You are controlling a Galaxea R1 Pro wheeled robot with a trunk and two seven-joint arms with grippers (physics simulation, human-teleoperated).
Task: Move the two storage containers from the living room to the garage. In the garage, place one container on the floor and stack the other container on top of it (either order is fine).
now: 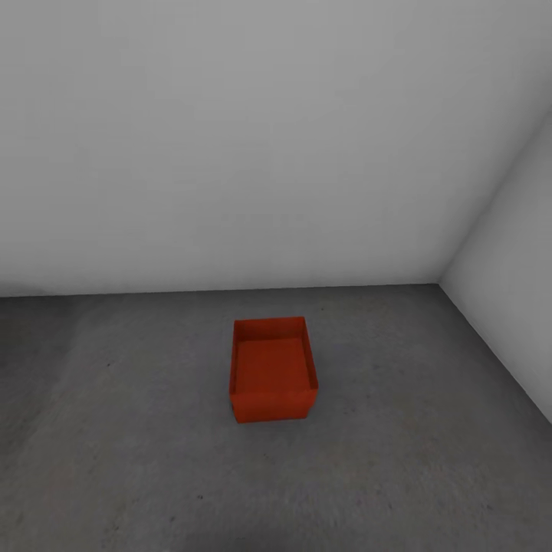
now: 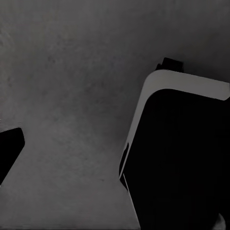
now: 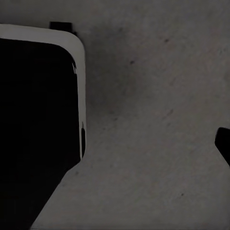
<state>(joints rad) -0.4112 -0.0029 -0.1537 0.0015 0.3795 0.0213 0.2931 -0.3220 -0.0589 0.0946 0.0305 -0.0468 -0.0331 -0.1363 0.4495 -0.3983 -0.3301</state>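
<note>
One orange-red storage container (image 1: 274, 370) sat open-topped and empty on the rough grey concrete floor (image 1: 115, 429); smooth-walled, rectangular; grippers' states unclear.

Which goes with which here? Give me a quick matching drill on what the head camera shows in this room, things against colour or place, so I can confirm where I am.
Things:
1. storage container
2. floor
3. back wall
4. side wall

Descriptions:
A. dark grey, rough
B. plain white, facing the camera
C. orange-red, open top, standing on the floor
D. white, running along the right

Pairs: 1-C, 2-A, 3-B, 4-D
</note>
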